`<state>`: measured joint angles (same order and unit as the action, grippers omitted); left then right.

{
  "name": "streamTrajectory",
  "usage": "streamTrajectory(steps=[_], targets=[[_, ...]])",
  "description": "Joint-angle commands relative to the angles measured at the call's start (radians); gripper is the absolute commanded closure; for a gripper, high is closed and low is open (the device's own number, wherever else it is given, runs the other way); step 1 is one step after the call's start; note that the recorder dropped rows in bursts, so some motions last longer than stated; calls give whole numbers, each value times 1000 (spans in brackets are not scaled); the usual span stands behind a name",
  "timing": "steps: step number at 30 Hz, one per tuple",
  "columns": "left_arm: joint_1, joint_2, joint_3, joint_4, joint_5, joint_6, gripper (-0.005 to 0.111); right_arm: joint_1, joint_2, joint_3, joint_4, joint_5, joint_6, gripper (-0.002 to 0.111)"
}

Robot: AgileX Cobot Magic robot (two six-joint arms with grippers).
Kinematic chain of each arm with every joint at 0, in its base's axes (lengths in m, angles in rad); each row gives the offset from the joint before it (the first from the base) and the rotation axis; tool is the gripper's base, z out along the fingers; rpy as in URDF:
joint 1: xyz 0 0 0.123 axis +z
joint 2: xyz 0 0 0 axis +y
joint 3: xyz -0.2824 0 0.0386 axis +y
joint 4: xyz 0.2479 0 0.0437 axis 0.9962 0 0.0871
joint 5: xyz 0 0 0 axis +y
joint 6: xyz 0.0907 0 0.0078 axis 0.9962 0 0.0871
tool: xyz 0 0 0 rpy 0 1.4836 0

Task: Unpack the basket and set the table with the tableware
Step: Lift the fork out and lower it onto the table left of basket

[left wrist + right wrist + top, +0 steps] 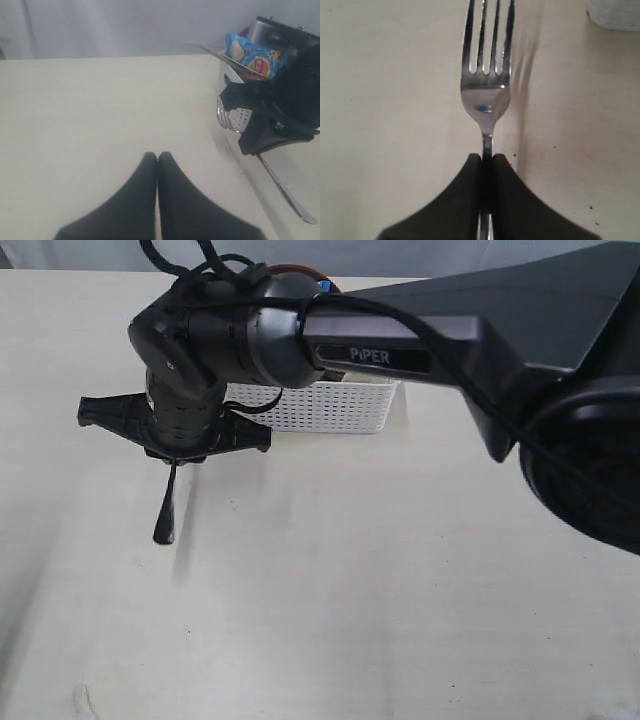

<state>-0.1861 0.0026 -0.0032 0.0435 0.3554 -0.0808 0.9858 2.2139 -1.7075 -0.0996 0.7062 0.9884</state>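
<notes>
The right gripper [487,159] was clenched on the fork [485,100]. Its fingers pinched the narrow neck just behind the head, so the tines stuck out free ahead of them. In the exterior view the arm reached across from the right edge into the left half of the frame. The fork [166,502] hung from it, handle end down, over bare table [380,590] just below and left of the basket [330,408]. Holding it so near the head probably suited laying the handle down first. Whether the tines touched the table could not be told, though their shadow lay close beside them.

The basket sat at upper centre, partly hidden behind the arm. The left wrist view showed a blue packet [252,56] poking out of it, so the unpacking looked far from done. The left gripper [157,157] was closed on nothing, fingers pressed together above the table. It sat well apart from the fork, likely to leave the other arm room.
</notes>
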Motion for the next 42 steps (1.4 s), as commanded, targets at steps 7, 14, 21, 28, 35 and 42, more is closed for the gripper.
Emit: streamTrajectory(steps=[7, 14, 21, 28, 35, 42], targets=[[-24, -3, 3, 9, -11, -4, 107, -6, 56, 0, -16, 8, 36, 109], [-24, -3, 3, 9, -11, -4, 107, 4, 58, 0, 8, -9, 61, 109], [-24, -3, 3, 9, -11, -4, 107, 47, 58, 0, 2, 42, 61, 109], [-24, -3, 3, 9, -11, -4, 107, 96, 58, 0, -85, 12, 141, 109], [-24, -3, 3, 9, -11, -4, 107, 86, 58, 0, -116, 17, 149, 109], [-24, -3, 3, 9, -11, -4, 107, 86, 67, 0, -110, 44, 149, 108]])
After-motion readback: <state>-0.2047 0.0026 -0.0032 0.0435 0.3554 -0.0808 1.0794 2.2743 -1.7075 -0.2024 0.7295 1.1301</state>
